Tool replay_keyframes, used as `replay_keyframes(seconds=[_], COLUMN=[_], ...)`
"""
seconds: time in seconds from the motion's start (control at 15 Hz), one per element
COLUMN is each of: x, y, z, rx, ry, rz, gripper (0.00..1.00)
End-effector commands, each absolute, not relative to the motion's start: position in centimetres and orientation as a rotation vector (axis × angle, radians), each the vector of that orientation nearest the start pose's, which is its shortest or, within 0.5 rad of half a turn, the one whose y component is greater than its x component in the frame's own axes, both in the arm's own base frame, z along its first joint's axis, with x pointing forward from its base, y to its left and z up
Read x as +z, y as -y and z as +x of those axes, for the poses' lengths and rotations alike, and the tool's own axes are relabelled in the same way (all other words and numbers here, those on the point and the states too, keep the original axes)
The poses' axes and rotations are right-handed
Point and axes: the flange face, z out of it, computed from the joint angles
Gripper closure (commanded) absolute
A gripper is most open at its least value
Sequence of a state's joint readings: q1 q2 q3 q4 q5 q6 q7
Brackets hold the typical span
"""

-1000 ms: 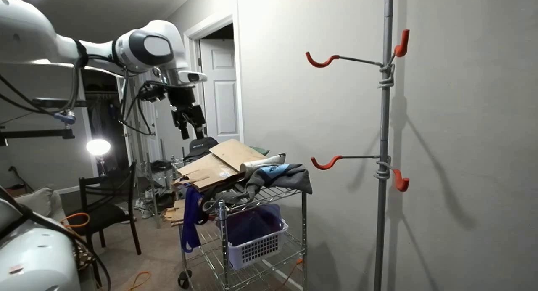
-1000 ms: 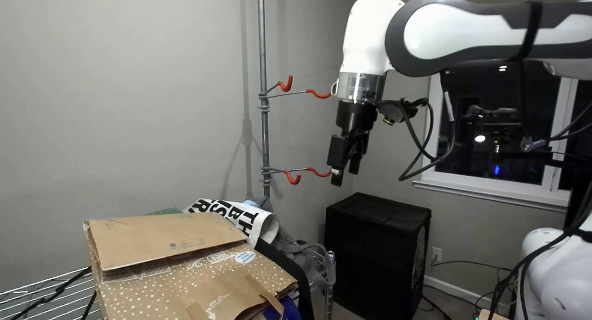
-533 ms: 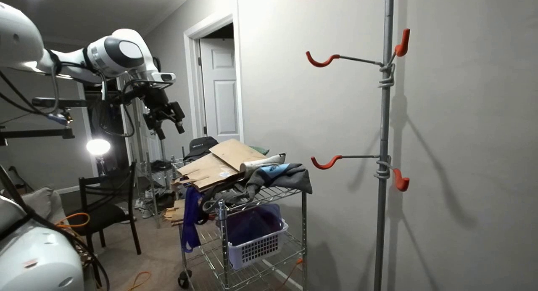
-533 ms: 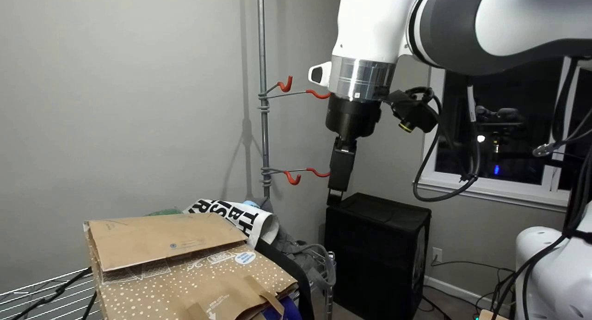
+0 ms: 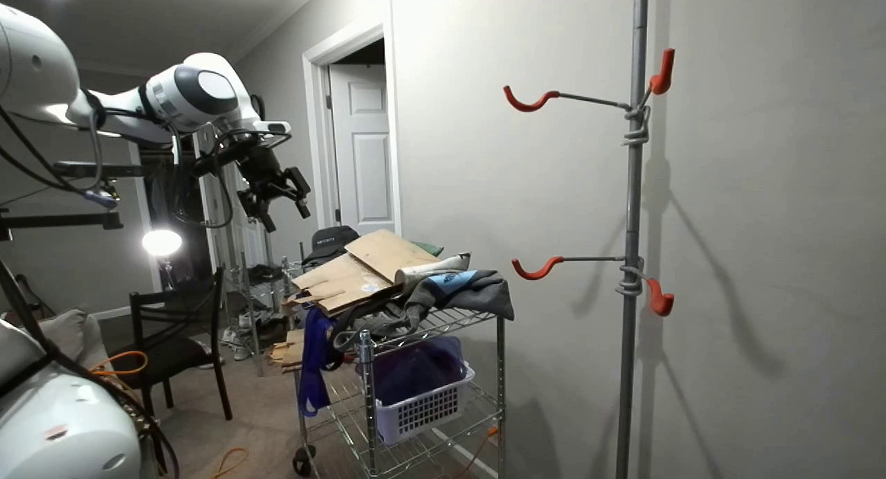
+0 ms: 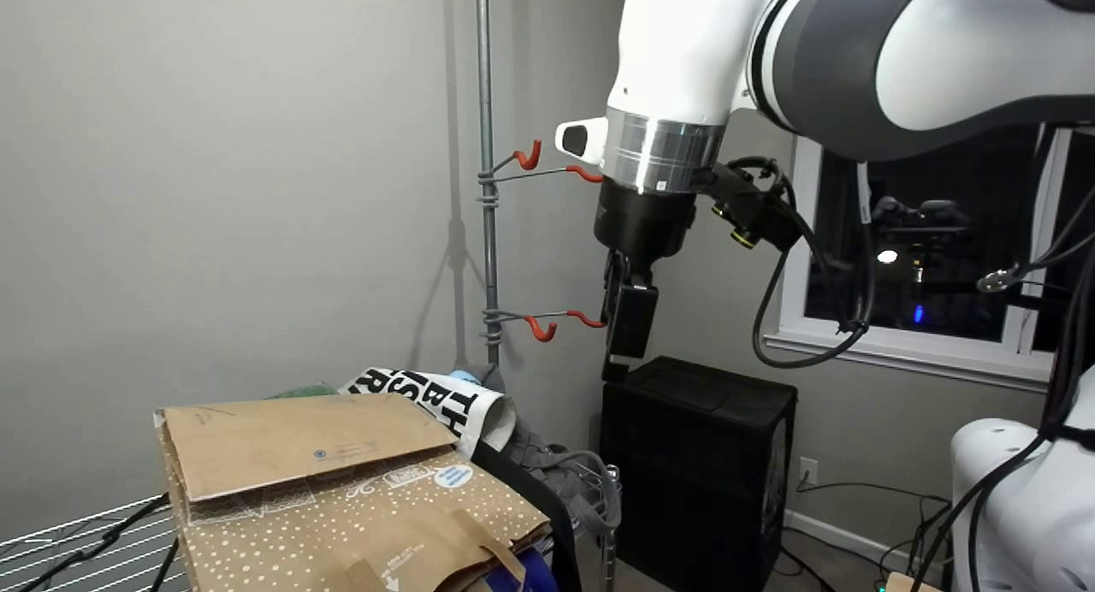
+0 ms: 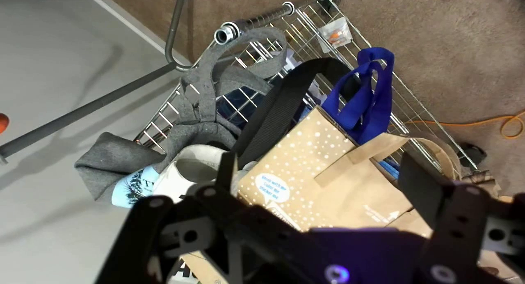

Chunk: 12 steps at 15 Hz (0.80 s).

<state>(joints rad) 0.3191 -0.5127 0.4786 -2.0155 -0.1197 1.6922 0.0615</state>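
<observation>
A brown paper bag (image 7: 295, 165) with white dots lies on top of a shiny wire cart (image 5: 501, 368). The jaws are spread wide, and they hold nothing. They hang in the air, higher than the bag and not touching it. In the wrist view, the bag shows through the gap between them. A brown handle (image 7: 373, 148) sticks out from the edge of the bag. Right next to the bag are a black strap (image 7: 283, 103) and a blue strap (image 7: 383, 95), and the blue one droops over the side. A gray cloth bag (image 7: 119, 159) lies near the wall (image 5: 450, 154), and a white bag (image 6: 428, 395) with big black letters is curled up beside it. In an exterior view, a black cap (image 5: 332, 243) peeks out behind the paper bag. Lower down on the cart sits a white basket (image 5: 423, 417) with something dark inside. In both exterior views, a tall gray pole (image 5: 633, 209) stands by the wall with red hooks (image 5: 527, 108). Farther off are a black chair (image 5: 169, 347), a bright lamp (image 5: 162, 242) and a big black box (image 6: 693, 464) near a window (image 6: 898, 293).
</observation>
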Motion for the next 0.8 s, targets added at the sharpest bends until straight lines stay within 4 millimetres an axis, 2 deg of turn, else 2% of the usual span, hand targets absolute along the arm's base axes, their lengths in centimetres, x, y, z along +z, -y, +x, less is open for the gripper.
replay_keyframes(seconds=[0.0, 0.13, 0.2, 0.27, 0.53, 0.73], x=[64.5, 64.4, 64.8, 64.6, 62.6, 60.0], y=[-32.7, -32.7, -33.6, -35.2, -40.5, -42.7], z=[26.6, 26.6, 26.0, 24.9, 19.6, 17.0], rx=[-0.449, -0.449, -0.511, -0.572, -0.645, -0.759], ry=[1.164, 1.164, 1.236, 1.364, 1.656, 1.88], rz=[-3.169, -3.169, -3.143, -3.094, -2.931, -2.903], gripper=[0.0, 0.0, 0.0, 0.0, 0.0, 0.0])
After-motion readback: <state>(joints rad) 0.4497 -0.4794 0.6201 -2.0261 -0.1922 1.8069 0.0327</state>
